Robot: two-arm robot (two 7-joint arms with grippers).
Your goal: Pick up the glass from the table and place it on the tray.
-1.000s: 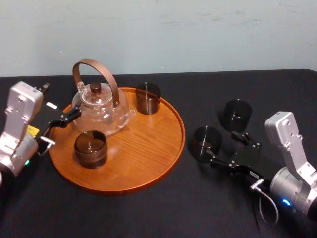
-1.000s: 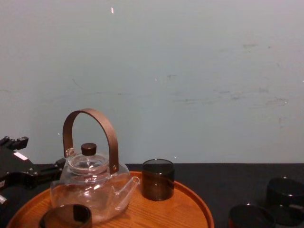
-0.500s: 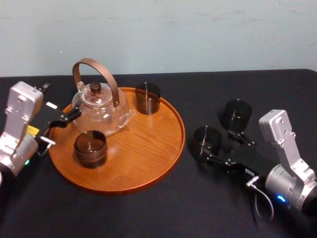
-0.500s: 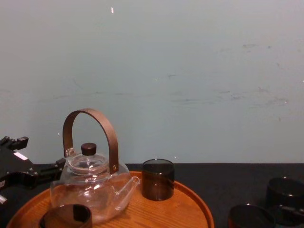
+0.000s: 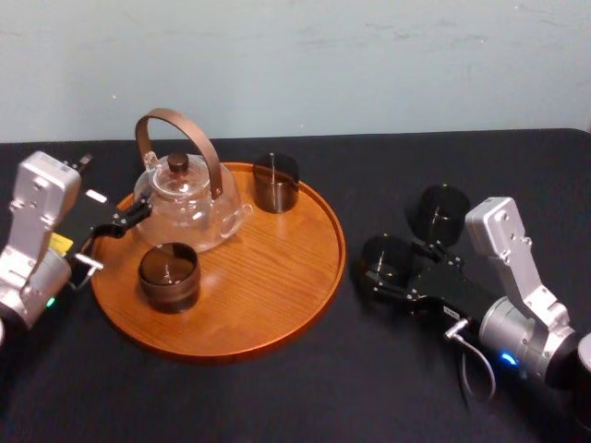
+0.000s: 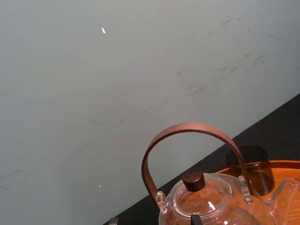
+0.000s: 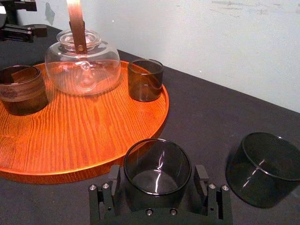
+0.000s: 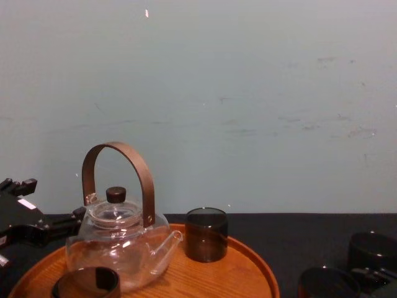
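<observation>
Two dark smoked glasses stand on the black table [image 5: 388, 369] to the right of the round wooden tray [image 5: 277, 277]. The nearer glass [image 5: 379, 257] [image 7: 158, 159] [image 8: 327, 282] sits between the fingers of my right gripper [image 5: 392, 269] [image 7: 158, 177]. That gripper is open, with a finger on each side and a thin gap to the glass wall. The other glass [image 5: 441, 212] [image 7: 265, 168] stands just behind it. My left gripper [image 5: 118, 238] rests open at the tray's left edge, beside the teapot.
On the tray stand a clear glass teapot [image 5: 189, 203] with a brown arched handle, a dark glass [image 5: 275, 182] at the back and a brown cup [image 5: 168, 275] at the front. The tray's front right is bare wood. A pale wall rises behind the table.
My right gripper has slid forward and to the left toward the tray. Its fingers now straddle the nearer glass, which has stayed in place. The left arm has not moved.
</observation>
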